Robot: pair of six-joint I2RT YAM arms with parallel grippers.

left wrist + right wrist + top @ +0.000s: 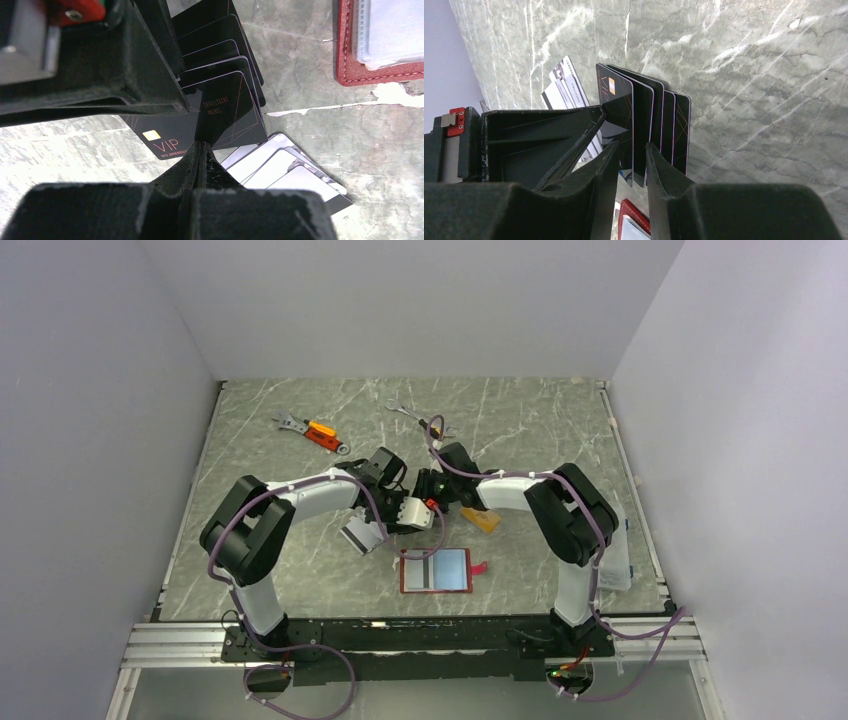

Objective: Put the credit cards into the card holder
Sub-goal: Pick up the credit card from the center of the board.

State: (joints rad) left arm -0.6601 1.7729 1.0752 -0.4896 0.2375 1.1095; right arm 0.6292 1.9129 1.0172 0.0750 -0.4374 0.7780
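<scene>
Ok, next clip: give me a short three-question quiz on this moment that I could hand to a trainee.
1. True or false: the card holder lies open on the table.
2. Multiple choice: what colour are the fanned cards at the left gripper's fingertips? A. silver-grey B. black C. orange-gold
3. Short answer: which arm is nearest the orange-gold card?

Key: 1. True. 2. B. 3. The right arm.
</scene>
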